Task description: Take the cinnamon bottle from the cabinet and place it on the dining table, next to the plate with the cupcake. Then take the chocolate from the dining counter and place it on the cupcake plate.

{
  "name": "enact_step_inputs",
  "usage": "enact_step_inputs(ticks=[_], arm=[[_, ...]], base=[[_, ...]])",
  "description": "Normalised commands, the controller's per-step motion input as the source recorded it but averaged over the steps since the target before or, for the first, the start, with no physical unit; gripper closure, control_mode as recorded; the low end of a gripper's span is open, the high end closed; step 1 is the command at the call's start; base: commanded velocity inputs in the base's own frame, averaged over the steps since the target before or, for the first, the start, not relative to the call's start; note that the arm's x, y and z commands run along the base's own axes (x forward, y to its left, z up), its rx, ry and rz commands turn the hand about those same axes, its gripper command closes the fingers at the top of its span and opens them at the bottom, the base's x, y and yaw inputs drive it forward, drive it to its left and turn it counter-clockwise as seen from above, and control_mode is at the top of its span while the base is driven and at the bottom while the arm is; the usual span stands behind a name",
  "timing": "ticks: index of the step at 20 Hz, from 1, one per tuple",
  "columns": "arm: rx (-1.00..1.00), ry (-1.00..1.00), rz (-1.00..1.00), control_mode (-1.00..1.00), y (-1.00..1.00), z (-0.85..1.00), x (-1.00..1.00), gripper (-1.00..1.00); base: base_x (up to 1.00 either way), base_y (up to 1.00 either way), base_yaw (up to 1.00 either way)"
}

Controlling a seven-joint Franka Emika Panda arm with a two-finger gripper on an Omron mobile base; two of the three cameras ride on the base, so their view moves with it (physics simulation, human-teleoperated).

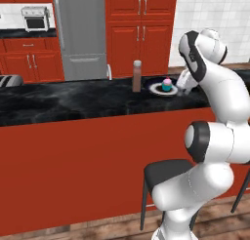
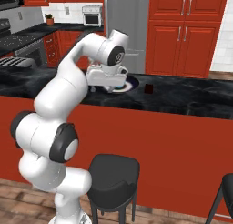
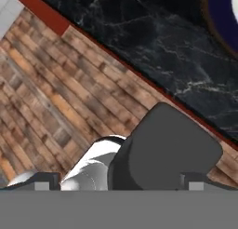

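Left base view: one cinnamon bottle (image 1: 137, 76), one cupcake (image 1: 167, 84)

Cinnamon bottle (image 1: 137, 76) stands upright on the bench (image 1: 73, 102), just left of the plate (image 1: 157, 89). Cupcake (image 1: 167, 85) sits on the plate. End effector (image 1: 184, 86) hangs just right of the plate, jaw state unclear.

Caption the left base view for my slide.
Slim reddish-brown bottle stands beside dark-rimmed white plate with teal cupcake on black marble top.
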Motion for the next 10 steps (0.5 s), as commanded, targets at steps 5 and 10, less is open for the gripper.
enact_step_inputs(ticks=[5,10], arm=[[-0.01,-0.13,0.34,-1.00,-0.45,0.00,0.13,-1.00],[-0.03,-0.10,0.22,-1.00,-0.35,0.00,0.20,-1.00]], base=[[0.00,0.00,0.00],[0.00,0.00,0.00]])
